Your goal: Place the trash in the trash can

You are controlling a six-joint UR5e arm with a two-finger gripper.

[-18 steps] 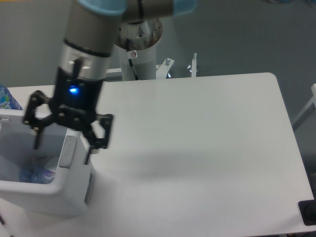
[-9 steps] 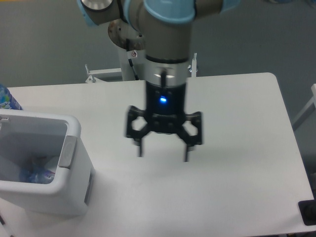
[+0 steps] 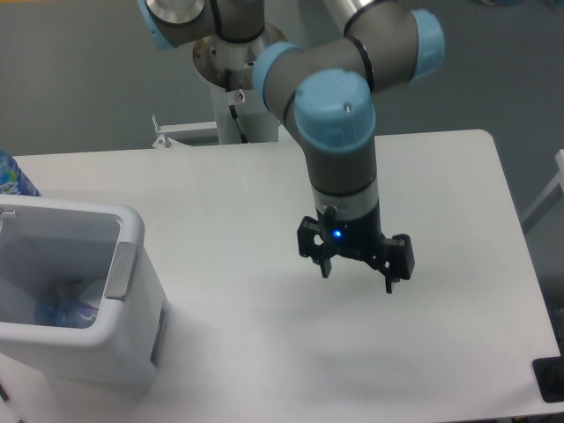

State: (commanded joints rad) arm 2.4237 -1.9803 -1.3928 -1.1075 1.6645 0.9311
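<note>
- The trash [image 3: 69,308] is lying at the bottom of the bin [image 3: 132,231], well to the left of the claw [image 3: 356,273] and a little lower in the picture; it is sitting there because the bin is where the task wants it.
- It is showing as a pale, crumpled heap with a patch of blue and pink-purple on it. Which part is bottle and which is wrapper I cannot tell, since the bin's near wall is hiding much of it.
- The bin is standing upright at the table's left edge, its grey handle panel [image 3: 121,270] facing toward the claw.
- The claw is hanging over bare table [image 3: 458,203], fingers pointing down and spread wide, holding nothing; its shadow is falling on the tabletop just below it.
- A blue light is glowing on the claw's body.
- No loose trash is showing on the tabletop, so the job is looking done, or nearly so.
- A blue-patterned bottle [image 3: 11,176] is peeking in far to the left, beyond the bin; it is not part of the job.
</note>
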